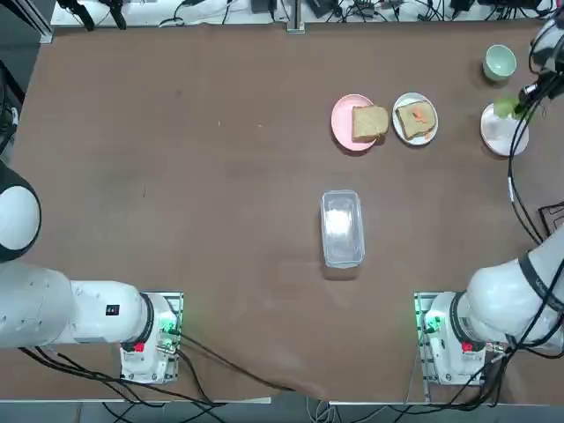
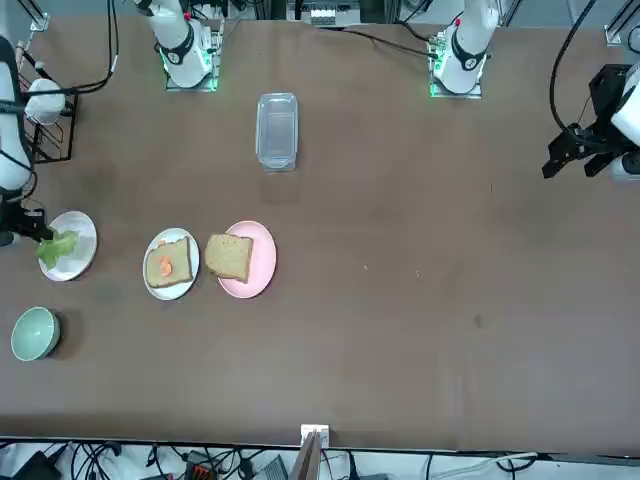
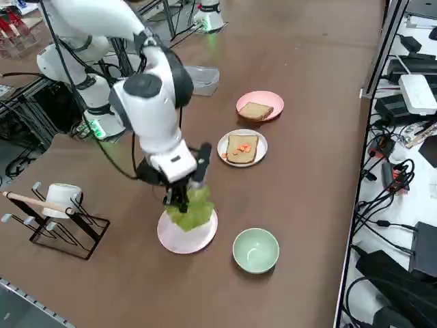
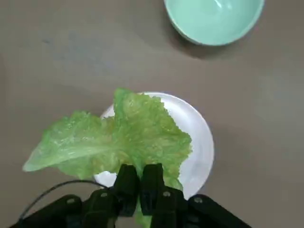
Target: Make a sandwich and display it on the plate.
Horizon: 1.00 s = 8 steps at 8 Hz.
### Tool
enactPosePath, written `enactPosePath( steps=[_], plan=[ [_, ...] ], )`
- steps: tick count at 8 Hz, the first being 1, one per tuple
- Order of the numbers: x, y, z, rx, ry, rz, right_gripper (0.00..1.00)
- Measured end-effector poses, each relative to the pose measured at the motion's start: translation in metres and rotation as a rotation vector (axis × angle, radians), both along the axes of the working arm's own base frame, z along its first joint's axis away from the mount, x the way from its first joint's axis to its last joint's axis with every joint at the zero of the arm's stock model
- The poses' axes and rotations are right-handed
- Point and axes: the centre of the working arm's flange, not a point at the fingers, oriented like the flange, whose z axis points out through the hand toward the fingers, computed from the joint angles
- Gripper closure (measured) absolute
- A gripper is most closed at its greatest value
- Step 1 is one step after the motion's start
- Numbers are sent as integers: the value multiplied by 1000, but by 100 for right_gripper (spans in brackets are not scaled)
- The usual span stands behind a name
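my right hand [image 4: 139,183] has its two fingers pressed together on the leafy part of a lettuce leaf [image 4: 118,140], and the leaf hangs off them over a white plate [image 4: 202,142] directly beneath the hand. it looks feather-light and floppy: it sags and fans out past the plate's rim, so i judge it will drape and fold wherever i set it, and a hard squeeze could bruise or tear it. the thicker rib at the base, away from where i'm pinching, seems the right place to hold; the frilly edge would likely rip.

a pale-green cup [image 3: 255,250] sits just beside the hand. well away from it, another white plate [image 3: 242,148] carries a bread slice [image 3: 242,147] with something orange on top, and beyond that a pink plate [image 3: 260,105] holds a second bread slice [image 3: 255,111]. that bread looks soft and springy, best taken by opposite edges. the sandwich isn't stacked yet.
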Motion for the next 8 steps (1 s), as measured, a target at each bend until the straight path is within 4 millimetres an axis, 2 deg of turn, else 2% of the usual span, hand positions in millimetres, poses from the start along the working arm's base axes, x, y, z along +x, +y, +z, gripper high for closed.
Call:
enactPosePath(
  steps=[1, 2, 3, 4, 6, 8],
  plan=[
    [9, 36, 26, 22, 2, -9, 94],
    [13, 62, 37, 41, 18, -40, 95],
    [19, 97, 42, 58, 49, -88, 95],
    [27, 142, 43, 64, 69, -122, 95],
    [37, 231, 32, 57, 97, -157, 95],
    [36, 301, 9, 16, 135, -142, 95]
  ],
)
